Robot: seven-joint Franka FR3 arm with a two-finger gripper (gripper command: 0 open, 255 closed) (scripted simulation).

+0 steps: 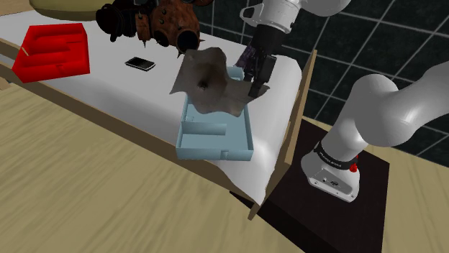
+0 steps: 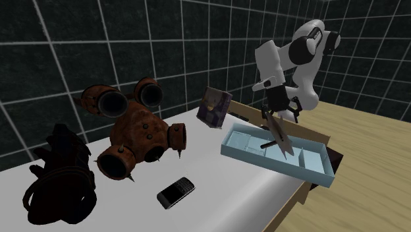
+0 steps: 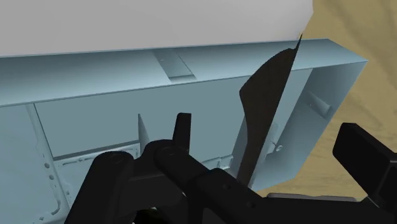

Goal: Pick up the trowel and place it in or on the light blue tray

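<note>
The trowel [image 1: 207, 80] has a broad brownish blade and a black handle. It stands tilted over the light blue tray [image 1: 216, 152], which sits at the near end of the white surface. In the second exterior view the trowel [image 2: 279, 134] points blade-down into the tray [image 2: 309, 173], just under my gripper [image 2: 274, 111]. My gripper [image 1: 257, 80] is at the blade's edge, above the tray's far side. In the wrist view the dark blade [image 3: 267, 95] sits between the fingers above the tray [image 3: 95, 76]. The trowel hangs from the gripper, so the gripper [image 3: 232, 156] is closed on it.
A red tray [image 1: 54, 50] lies at the far end in the shoulder view, with a black phone [image 1: 139, 64] nearer. A rusty spiked object [image 2: 138, 132], a black bag-like object [image 2: 59, 178] and a purple box [image 2: 215, 107] share the surface. A wooden board [image 1: 291, 129] borders the tray's side.
</note>
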